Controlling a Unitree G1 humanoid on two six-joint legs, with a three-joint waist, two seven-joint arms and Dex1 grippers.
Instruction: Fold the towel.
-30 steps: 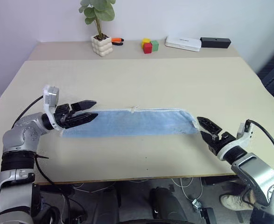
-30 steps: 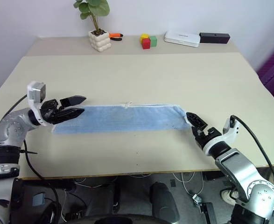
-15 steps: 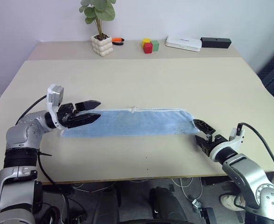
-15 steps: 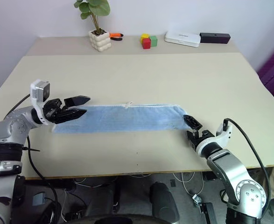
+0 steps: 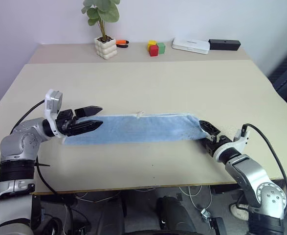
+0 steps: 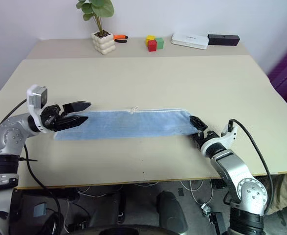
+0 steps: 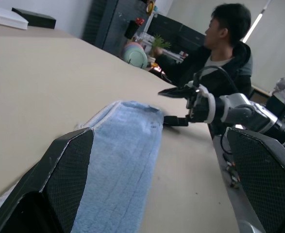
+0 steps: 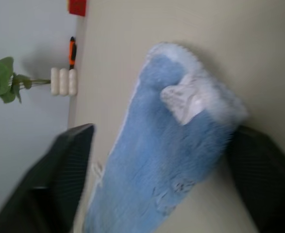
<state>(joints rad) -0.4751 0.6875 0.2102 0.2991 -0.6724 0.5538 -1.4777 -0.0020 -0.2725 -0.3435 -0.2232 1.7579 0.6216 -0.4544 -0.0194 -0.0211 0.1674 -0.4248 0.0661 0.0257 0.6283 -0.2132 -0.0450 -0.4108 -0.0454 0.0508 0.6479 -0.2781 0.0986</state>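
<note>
Across the near half of the beige table point(image 5: 182, 83) lies the towel point(image 5: 133, 129), a light blue terry strip already folded lengthwise, running from 9 o'clock to 3 o'clock with its whitish hem along the far edge and a small knot of thread at the middle of that edge. At its 3 o'clock end the right gripper point(image 5: 208, 133) has its two black fingers set apart on either side of the towel's rounded corner, where a small white tag point(image 8: 183, 103) shows; the jaws stand open around the cloth and are not pressed on it. At the 9 o'clock end the left gripper point(image 5: 90, 118) points along the towel with its jaws spread wide, the lower finger over the blue cloth, the upper one raised; whether the lower one touches the cloth cannot be told. Farther out, along the table's 12 o'clock edge, stand a potted plant point(image 5: 105, 30) in a white knobbly pot, an orange-handled tool point(image 5: 122, 43) just beside it, a cluster of red, yellow and green blocks point(image 5: 154, 47), a flat white box point(image 5: 191, 45) and a black box point(image 5: 224, 44). Beyond the towel's 3 o'clock end, in the left wrist view, sits a person point(image 7: 215, 58) in a dark jacket.
</note>
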